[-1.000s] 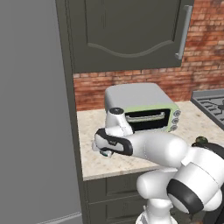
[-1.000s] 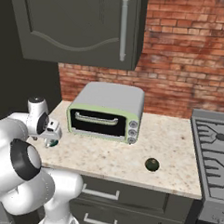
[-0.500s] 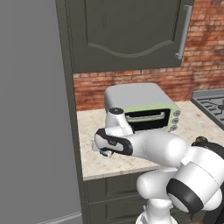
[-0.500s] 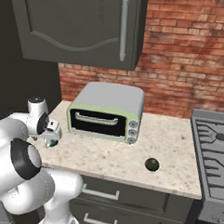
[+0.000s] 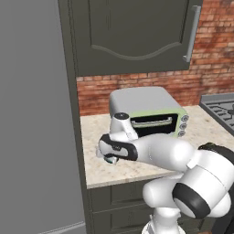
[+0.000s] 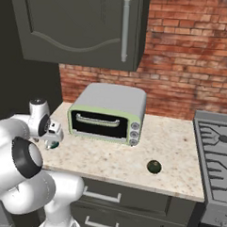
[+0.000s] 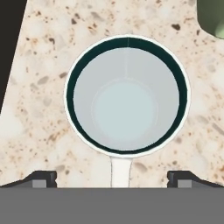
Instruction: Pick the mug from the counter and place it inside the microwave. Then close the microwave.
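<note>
Hand [image 7: 112, 177] unmoved, straight over mug [image 7: 127, 95].

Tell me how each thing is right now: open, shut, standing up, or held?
Mug: upright on the counter, empty, not held.
Gripper: right above the mug, fingers apart on either side, so open.
Toaster oven: door shut.
Upper cabinet: door shut.
Drawers: shut.
Small dark round thing: resting on the counter.
</note>
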Available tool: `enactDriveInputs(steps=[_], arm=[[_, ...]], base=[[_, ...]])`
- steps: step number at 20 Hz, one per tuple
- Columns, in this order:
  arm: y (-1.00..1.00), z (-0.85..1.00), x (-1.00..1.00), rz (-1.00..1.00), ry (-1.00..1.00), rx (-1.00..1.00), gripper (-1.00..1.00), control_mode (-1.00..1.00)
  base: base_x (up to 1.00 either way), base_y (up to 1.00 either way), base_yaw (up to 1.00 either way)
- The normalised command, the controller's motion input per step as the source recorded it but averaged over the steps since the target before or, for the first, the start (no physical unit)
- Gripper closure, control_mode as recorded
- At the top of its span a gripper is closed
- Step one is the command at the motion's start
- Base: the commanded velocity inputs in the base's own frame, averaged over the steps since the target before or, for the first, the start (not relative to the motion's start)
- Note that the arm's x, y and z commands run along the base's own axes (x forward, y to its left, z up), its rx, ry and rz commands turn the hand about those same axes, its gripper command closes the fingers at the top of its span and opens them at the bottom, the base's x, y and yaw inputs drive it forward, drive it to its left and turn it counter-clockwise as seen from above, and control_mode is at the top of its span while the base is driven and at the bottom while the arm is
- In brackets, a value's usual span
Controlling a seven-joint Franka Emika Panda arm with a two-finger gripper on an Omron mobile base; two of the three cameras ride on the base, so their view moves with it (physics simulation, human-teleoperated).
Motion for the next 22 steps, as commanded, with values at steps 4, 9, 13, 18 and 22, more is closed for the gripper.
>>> enactDriveInputs(steps=[4,9,13,18,22], arm=[[0.00,0.00,0.09,0.00,0.00,0.00,-1.00,-1.00],[0.00,-0.02,0.01,0.00,0.00,0.00,-1.00,-1.00],[0.00,-0.04,0.00,0.00,0.00,0.00,-1.00,-1.00],[0.00,-0.02,0.00,0.00,0.01,0.00,-1.00,-1.00],[-0.03,-0.03,0.00,0.00,0.01,0.00,-1.00,-1.00]], base=[[0.00,0.00,0.00],[0.00,0.00,0.00],[0.00,0.00,0.00],[0.00,0.00,0.00],[0.00,0.00,0.00]])
